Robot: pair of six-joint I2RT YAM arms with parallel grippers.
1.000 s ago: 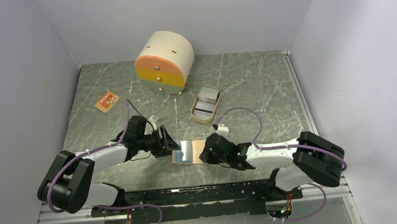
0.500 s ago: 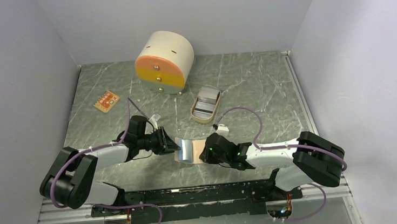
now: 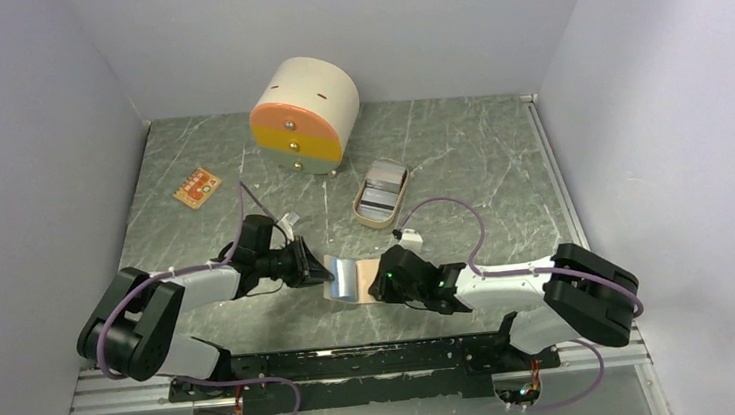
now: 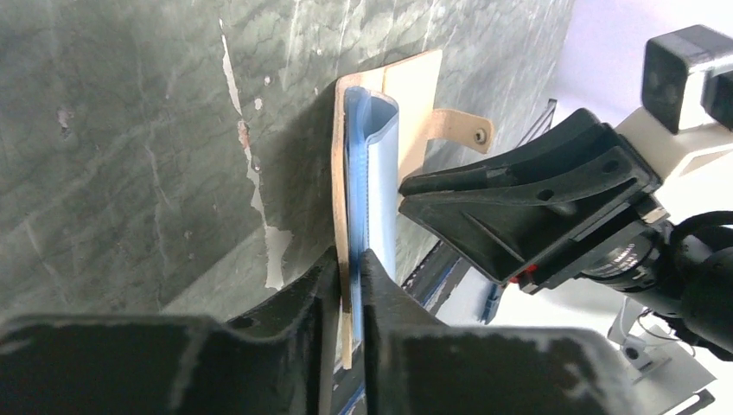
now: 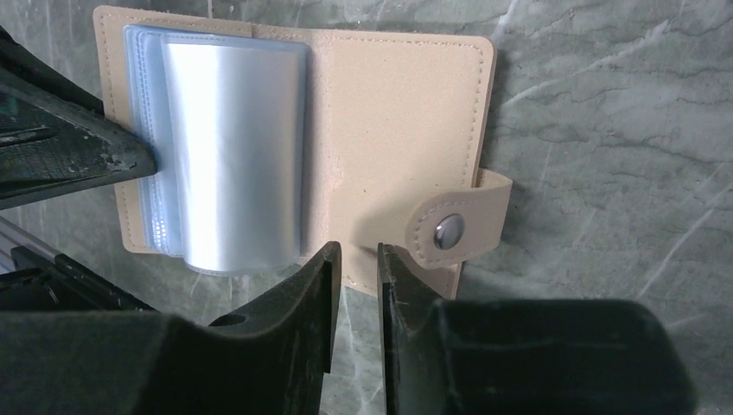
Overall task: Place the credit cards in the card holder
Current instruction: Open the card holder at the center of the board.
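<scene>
Table: card holder open by near edge.
Left gripper: I pinch its left cover.
Right gripper: nearly closed, atop right cover.
Care: keep covers spread.

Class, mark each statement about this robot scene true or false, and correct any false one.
1. The card holder lies open between the left gripper and right gripper. True.
2. Its snap tab is fastened. False: the snap tab sticks out undone.
3. The left gripper pinches the card holder by its tan cover. True.
4. The oval tray stands left of the drawer box. False: it lies to the right of the drawer box, nearer the arms.
</scene>
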